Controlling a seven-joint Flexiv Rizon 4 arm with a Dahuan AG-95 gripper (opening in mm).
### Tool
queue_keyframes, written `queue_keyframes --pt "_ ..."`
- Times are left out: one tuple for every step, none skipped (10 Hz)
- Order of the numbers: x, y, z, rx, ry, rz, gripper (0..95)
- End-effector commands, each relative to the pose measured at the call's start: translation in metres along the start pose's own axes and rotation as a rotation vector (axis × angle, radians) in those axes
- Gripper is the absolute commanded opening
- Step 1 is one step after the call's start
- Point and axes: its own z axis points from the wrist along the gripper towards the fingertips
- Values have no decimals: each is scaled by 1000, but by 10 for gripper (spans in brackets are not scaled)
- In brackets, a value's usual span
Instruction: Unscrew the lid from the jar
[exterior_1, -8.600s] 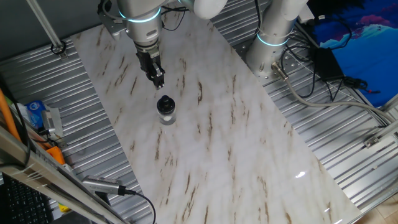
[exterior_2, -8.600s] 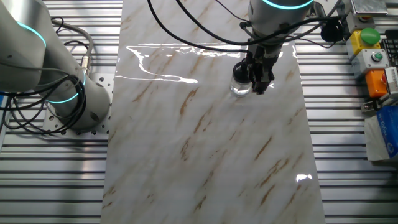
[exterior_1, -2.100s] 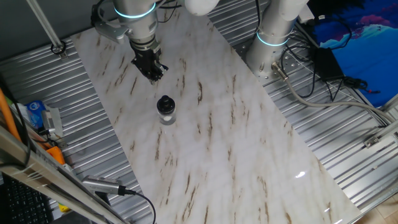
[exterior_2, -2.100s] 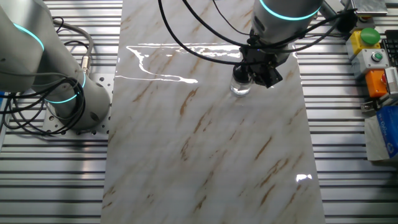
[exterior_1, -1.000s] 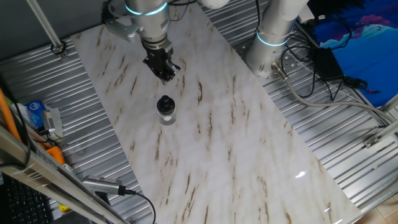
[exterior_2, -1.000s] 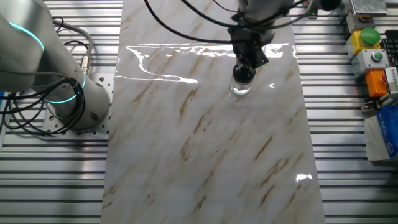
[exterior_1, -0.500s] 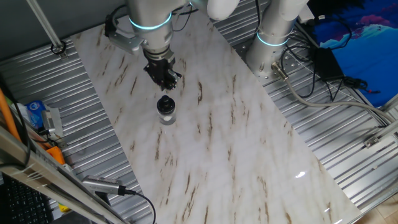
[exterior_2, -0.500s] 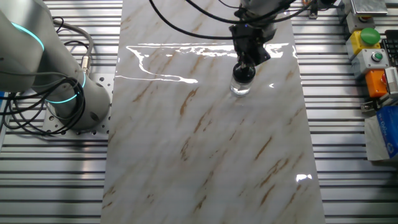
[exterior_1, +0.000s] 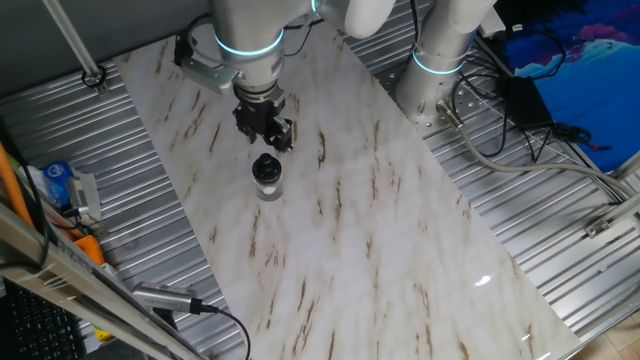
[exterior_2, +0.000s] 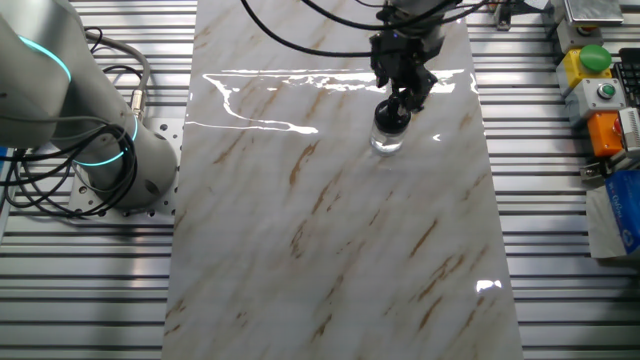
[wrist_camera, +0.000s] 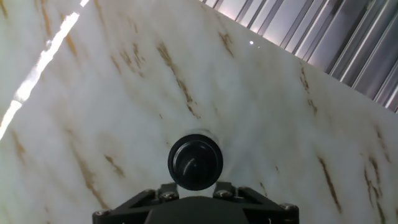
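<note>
Marble tabletop (exterior_1: 380, 230); claw (exterior_1: 276, 143) empty above lid (wrist_camera: 194, 162).

Bright, sharp (glare on table (exterior_2: 300, 90))

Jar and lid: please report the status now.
Gripper above the lid, not touching; open or shut unclear. Lid on the jar, upright on the table. Nothing in the way.

No readable text, labels, brands or numbers anywhere, blue packet (exterior_1: 58, 180) at the tabletop's edge too small and blurred to read, button box (exterior_2: 598, 75) beside the tabletop carrying no legible markings
</note>
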Motion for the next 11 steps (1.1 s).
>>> queue_keyframes --pt "-5 0 4 3 -2 3 950" --pt "-10 0 8 6 13 14 950" --pt "-13 0 10 4 24 26 950" --pt "-16 1 14 0 29 39 950" --pt "-18 2 18 -4 28 47 950" --pt "-19 2 20 -6 29 55 950" --pt "-20 2 21 -7 30 58 950" --pt "-21 1 23 -10 31 77 760" --pt "-22 1 25 -11 30 81 760" --pt "-21 0 27 -12 29 84 760" --pt "-20 -1 29 -12 28 85 760"
